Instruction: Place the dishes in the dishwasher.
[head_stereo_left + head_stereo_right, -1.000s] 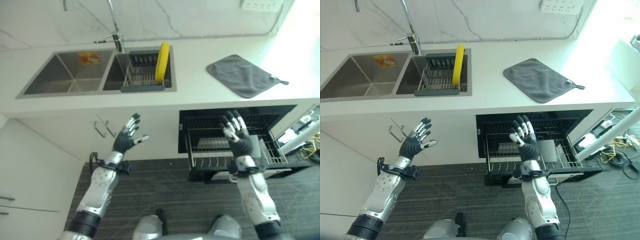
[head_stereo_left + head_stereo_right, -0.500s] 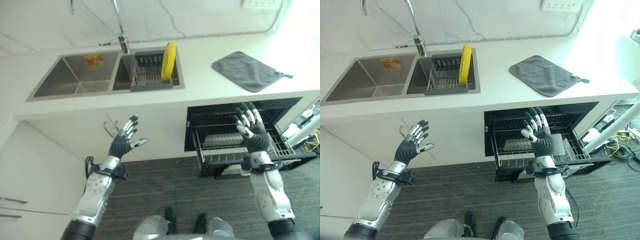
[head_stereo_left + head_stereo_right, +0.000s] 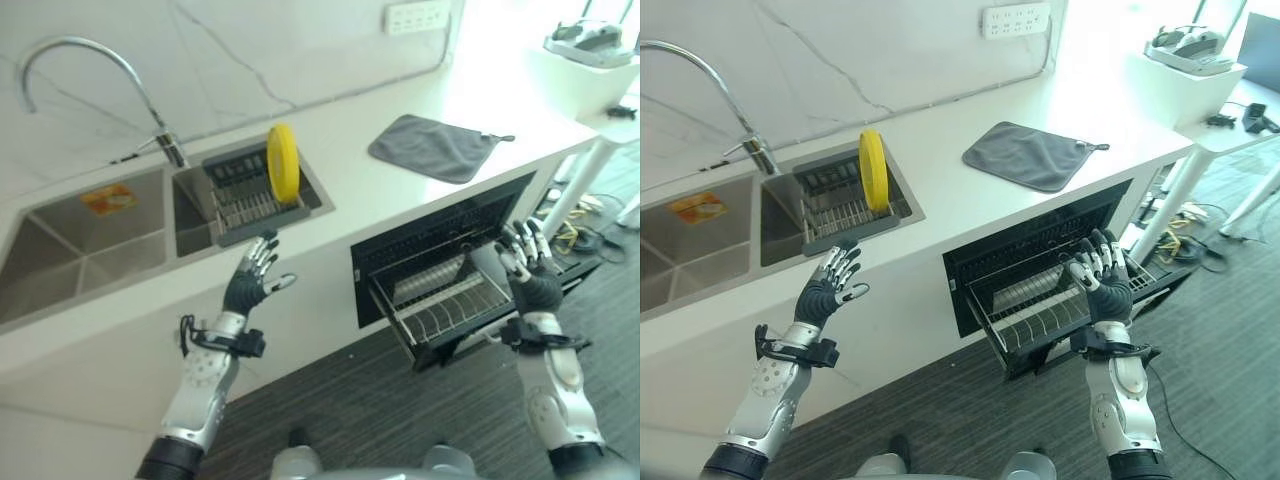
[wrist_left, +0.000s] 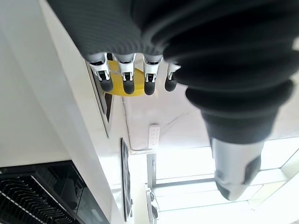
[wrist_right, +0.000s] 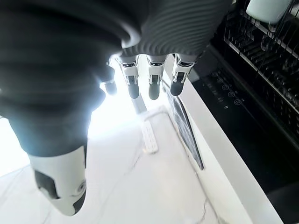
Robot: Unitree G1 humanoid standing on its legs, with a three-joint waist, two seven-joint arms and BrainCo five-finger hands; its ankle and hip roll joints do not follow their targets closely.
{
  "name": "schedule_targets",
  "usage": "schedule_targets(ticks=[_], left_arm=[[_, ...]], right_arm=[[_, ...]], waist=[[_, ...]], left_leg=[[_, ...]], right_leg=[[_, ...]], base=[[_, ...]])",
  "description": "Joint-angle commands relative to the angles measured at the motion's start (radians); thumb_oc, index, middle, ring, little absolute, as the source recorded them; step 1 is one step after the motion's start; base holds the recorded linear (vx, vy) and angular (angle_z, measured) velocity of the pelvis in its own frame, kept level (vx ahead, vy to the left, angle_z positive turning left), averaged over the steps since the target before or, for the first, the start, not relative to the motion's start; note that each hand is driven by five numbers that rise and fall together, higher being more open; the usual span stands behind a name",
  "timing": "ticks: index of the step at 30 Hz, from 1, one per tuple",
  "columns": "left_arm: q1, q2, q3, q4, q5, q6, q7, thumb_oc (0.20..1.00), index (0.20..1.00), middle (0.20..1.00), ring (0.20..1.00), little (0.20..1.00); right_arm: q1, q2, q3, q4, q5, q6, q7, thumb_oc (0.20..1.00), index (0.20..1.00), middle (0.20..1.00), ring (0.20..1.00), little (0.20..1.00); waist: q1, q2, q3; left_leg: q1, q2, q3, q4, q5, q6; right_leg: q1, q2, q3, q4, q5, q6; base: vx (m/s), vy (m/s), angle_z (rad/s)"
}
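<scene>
Yellow plate (image 3: pixel 283 162) stands on edge in dark dish rack (image 3: pixel 250 196), which sits in right basin of steel double sink (image 3: pixel 90 245). Curved faucet (image 3: pixel 90 75) rises behind sink, near back wall. Orange sticker (image 3: pixel 108 199) lies in left basin.

Left hand (image 3: pixel 250 285) is raised in front of white counter (image 3: pixel 340 200) edge, just below rack, w/ fingers spread straight and thumb out to side; holds nothing, touches nothing. Left wrist view shows fingertips (image 4: pixel 127 87) straight in a row, yellow plate past them, well apart.

Right hand (image 3: pixel 1102 279) is up in front of open dishwasher (image 3: pixel 1040 270), fingers straight and fanned, empty. Its wire lower rack (image 3: pixel 1040 305) is pulled out below counter; rack looks mostly bare, a pale flat piece lying toward its back, too unclear to name. In right wrist view fingers (image 5: pixel 154 81) are straight, not around anything, w/ dishwasher rack wires off to one side.

Grey cloth (image 3: pixel 432 146) lies flat on counter, right of sink, above dishwasher. White power strip (image 3: pixel 418 16) is fixed to marble wall. Floor is dark grey.
</scene>
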Motion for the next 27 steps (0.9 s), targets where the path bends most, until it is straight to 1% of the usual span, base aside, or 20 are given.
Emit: schedule_targets(ticks=[1, 2, 3, 4, 5, 7, 8, 9, 11, 12, 14, 17, 18, 20, 21, 22, 23, 25, 26, 27], left_arm=[[-0.012, 0.022, 0.026, -0.107, 0.044, -0.021, 0.002, 1.000, 1.000, 1.000, 1.000, 1.000], [-0.003, 0.028, 0.035, -0.098, 0.036, -0.008, 0.019, 1.000, 1.000, 1.000, 1.000, 1.000], [0.001, 0.031, 0.041, -0.096, 0.034, -0.004, 0.017, 1.000, 1.000, 1.000, 1.000, 1.000], [0.011, 0.041, 0.055, -0.088, 0.036, -0.006, 0.028, 1.000, 1.000, 1.000, 1.000, 1.000], [0.028, 0.045, 0.069, -0.080, 0.040, -0.019, 0.042, 1.000, 1.000, 1.000, 1.000, 1.000], [0.032, 0.046, 0.080, -0.082, 0.045, -0.015, 0.036, 1.000, 1.000, 1.000, 1.000, 1.000], [0.032, 0.045, 0.080, -0.082, 0.039, -0.013, 0.034, 1.000, 1.000, 1.000, 1.000, 1.000], [0.033, 0.035, 0.068, -0.076, 0.041, -0.023, 0.043, 1.000, 1.000, 1.000, 1.000, 1.000], [0.028, 0.032, 0.054, -0.066, 0.058, -0.038, 0.028, 1.000, 1.000, 1.000, 1.000, 1.000], [0.030, 0.026, 0.043, -0.061, 0.072, -0.047, 0.027, 1.000, 1.000, 1.000, 1.000, 1.000], [0.032, 0.018, 0.035, -0.060, 0.084, -0.055, 0.035, 1.000, 1.000, 1.000, 1.000, 1.000], [0.054, 0.017, 0.041, -0.087, 0.089, -0.044, 0.047, 1.000, 1.000, 1.000, 1.000, 1.000], [0.056, 0.020, 0.042, -0.087, 0.085, -0.041, 0.050, 1.000, 1.000, 1.000, 1.000, 1.000], [0.063, 0.024, 0.040, -0.086, 0.073, -0.045, 0.061, 1.000, 1.000, 1.000, 1.000, 1.000], [0.072, 0.022, 0.041, -0.090, 0.068, -0.050, 0.063, 1.000, 1.000, 1.000, 1.000, 1.000], [0.092, 0.013, 0.043, -0.095, 0.069, -0.060, 0.048, 1.000, 1.000, 1.000, 1.000, 1.000], [0.102, 0.010, 0.043, -0.107, 0.078, -0.063, 0.039, 1.000, 1.000, 1.000, 1.000, 1.000], [0.112, 0.007, 0.043, -0.131, 0.091, -0.054, 0.038, 1.000, 1.000, 1.000, 1.000, 1.000], [0.113, 0.009, 0.039, -0.124, 0.079, -0.054, 0.035, 1.000, 1.000, 1.000, 1.000, 1.000], [0.109, 0.010, 0.036, -0.118, 0.073, -0.052, 0.037, 1.000, 1.000, 1.000, 1.000, 1.000]], right_arm=[[-0.057, -0.017, -0.046, -0.047, 0.024, -0.068, 0.008, 1.000, 1.000, 1.000, 1.000, 1.000], [-0.058, -0.003, -0.036, -0.051, 0.021, -0.053, 0.030, 1.000, 1.000, 1.000, 1.000, 1.000], [-0.060, 0.000, -0.033, -0.053, 0.017, -0.049, 0.031, 1.000, 1.000, 1.000, 1.000, 1.000], [-0.066, 0.009, -0.021, -0.062, 0.006, -0.032, 0.043, 1.000, 1.000, 1.000, 1.000, 1.000], [-0.080, 0.010, -0.012, -0.073, 0.008, 0.000, 0.059, 1.000, 1.000, 1.000, 1.000, 1.000], [-0.081, 0.009, 0.002, -0.080, -0.001, 0.020, 0.054, 1.000, 1.000, 1.000, 1.000, 1.000], [-0.082, 0.010, 0.004, -0.079, -0.004, 0.021, 0.055, 1.000, 1.000, 1.000, 1.000, 1.000], [-0.082, 0.015, 0.011, -0.073, -0.011, 0.018, 0.061, 1.000, 1.000, 1.000, 1.000, 1.000], [-0.069, 0.010, 0.015, -0.072, -0.012, 0.004, 0.050, 1.000, 1.000, 1.000, 1.000, 1.000], [-0.061, 0.007, 0.010, -0.065, -0.006, -0.002, 0.060, 1.000, 1.000, 1.000, 1.000, 1.000], [-0.063, 0.004, 0.013, -0.061, 0.005, 0.002, 0.073, 1.000, 1.000, 1.000, 1.000, 1.000], [-0.074, 0.002, 0.034, -0.061, -0.019, 0.000, 0.101, 1.000, 1.000, 1.000, 1.000, 1.000], [-0.076, -0.006, 0.036, -0.070, -0.014, 0.014, 0.111, 1.000, 1.000, 1.000, 1.000, 1.000], [-0.086, -0.024, 0.040, -0.071, -0.017, 0.038, 0.132, 1.000, 1.000, 1.000, 1.000, 1.000], [-0.095, -0.038, 0.043, -0.067, -0.025, 0.044, 0.138, 1.000, 1.000, 1.000, 1.000, 1.000], [-0.115, -0.056, 0.052, -0.047, -0.019, 0.061, 0.145, 1.000, 1.000, 1.000, 1.000, 1.000], [-0.126, -0.058, 0.059, -0.038, -0.018, 0.060, 0.143, 1.000, 1.000, 1.000, 1.000, 1.000], [-0.123, -0.047, 0.064, -0.041, -0.033, 0.051, 0.138, 1.000, 1.000, 1.000, 1.000, 1.000], [-0.113, -0.042, 0.068, -0.045, -0.039, 0.044, 0.133, 1.000, 1.000, 1.000, 1.000, 1.000], [-0.107, -0.038, 0.072, -0.050, -0.043, 0.044, 0.129, 1.000, 1.000, 1.000, 1.000, 1.000]], waist=[[0.006, 0.036, -0.021], [0.015, 0.033, -0.022], [0.020, 0.033, -0.026], [0.032, 0.031, -0.029], [0.053, 0.031, -0.028], [0.052, 0.023, -0.028], [0.053, 0.022, -0.029], [0.048, 0.019, -0.032], [0.029, 0.016, -0.028], [0.026, 0.012, -0.028], [0.031, 0.010, -0.033], [0.034, 0.013, -0.038], [0.030, 0.009, -0.037], [0.029, -0.003, -0.031], [0.038, -0.013, -0.018], [0.061, -0.006, 0.002], [0.071, 0.003, 0.006], [0.081, 0.023, 0.008], [0.075, 0.027, 0.003], [0.073, 0.029, -0.001]], left_leg=[[-0.019, -0.002, -0.098, -0.012, -0.005, 0.032], [0.003, -0.026, -0.083, -0.021, -0.025, 0.050], [0.004, -0.029, -0.074, -0.027, -0.025, 0.055], [0.020, -0.033, -0.034, -0.053, -0.024, 0.060], [0.047, -0.043, 0.009, -0.100, -0.018, 0.065], [0.042, -0.053, 0.036, -0.093, -0.031, 0.070], [0.041, -0.054, 0.042, -0.091, -0.032, 0.072], [0.043, -0.062, 0.047, -0.101, -0.032, 0.083], [0.033, -0.065, 0.027, -0.084, -0.042, 0.084], [0.032, -0.060, 0.033, -0.080, -0.036, 0.080], [0.034, -0.050, 0.047, -0.086, -0.029, 0.072], [0.042, -0.009, 0.090, -0.086, -0.011, 0.044], [0.031, -0.002, 0.095, -0.049, -0.021, 0.038], [0.004, 0.000, 0.069, 0.062, -0.082, 0.031], [-0.054, 0.002, 0.055, 0.157, -0.078, 0.033], [-0.117, 0.011, -0.005, 0.198, -0.048, 0.017], [-0.119, 0.020, -0.015, 0.141, -0.018, 0.008], [-0.141, 0.056, -0.016, 0.056, 0.079, -0.023], [-0.126, 0.075, 0.009, 0.009, 0.079, -0.040], [-0.112, 0.077, 0.020, -0.028, 0.092, -0.043]], right_leg=[[0.064, 0.031, -0.072, 0.085, -0.129, 0.074], [0.056, 0.020, -0.086, 0.089, -0.103, 0.077], [0.051, 0.021, -0.098, 0.083, -0.090, 0.077], [0.050, 0.012, -0.147, 0.072, -0.058, 0.083], [0.045, 0.021, -0.194, 0.065, -0.050, 0.090], [0.044, 0.069, -0.219, 0.024, -0.070, 0.085], [0.048, 0.073, -0.222, 0.015, -0.071, 0.082], [0.032, 0.070, -0.210, 0.026, -0.050, 0.082], [0.031, 0.117, -0.168, 0.016, -0.087, 0.073], [0.053, 0.134, -0.165, -0.015, -0.103, 0.063], [0.071, 0.136, -0.185, -0.053, -0.104, 0.060], [0.098, 0.152, -0.215, -0.094, -0.110, 0.048], [0.097, 0.161, -0.214, -0.094, -0.116, 0.037], [0.100, 0.162, -0.194, -0.083, -0.136, 0.028], [0.095, 0.161, -0.190, -0.089, -0.116, 0.006], [0.105, 0.179, -0.163, -0.095, -0.113, -0.004], [0.115, 0.187, -0.160, -0.105, -0.114, -0.001], [0.135, 0.198, -0.168, -0.119, -0.121, 0.001], [0.161, 0.183, -0.188, -0.121, -0.139, 0.014], [0.170, 0.173, -0.202, -0.125, -0.139, 0.021]], base=[[0.12, 0.285, -0.49], [0.12, 0.297, -0.64], [0.07, 0.249, -1.03], [-0.02, 0.225, -1.52], [-0.02, 0.201, -1.76], [-0.01, 0.076, -1.20], [0.00, 0.016, -0.62], [0.01, -0.026, -0.44], [0.06, -0.112, -0.17], [0.06, -0.169, 0.10], [0.03, -0.170, 0.23], [0.05, -0.262, 0.04], [0.08, -0.168, 0.05], [0.05, -0.157, 0.21], [-0.02, -0.113, 0.32], [0.00, -0.022, 0.12], [0.10, 0.086, -0.16], [0.14, 0.166, -0.37], [0.17, 0.200, -0.05], [0.15, 0.213, 0.13]])
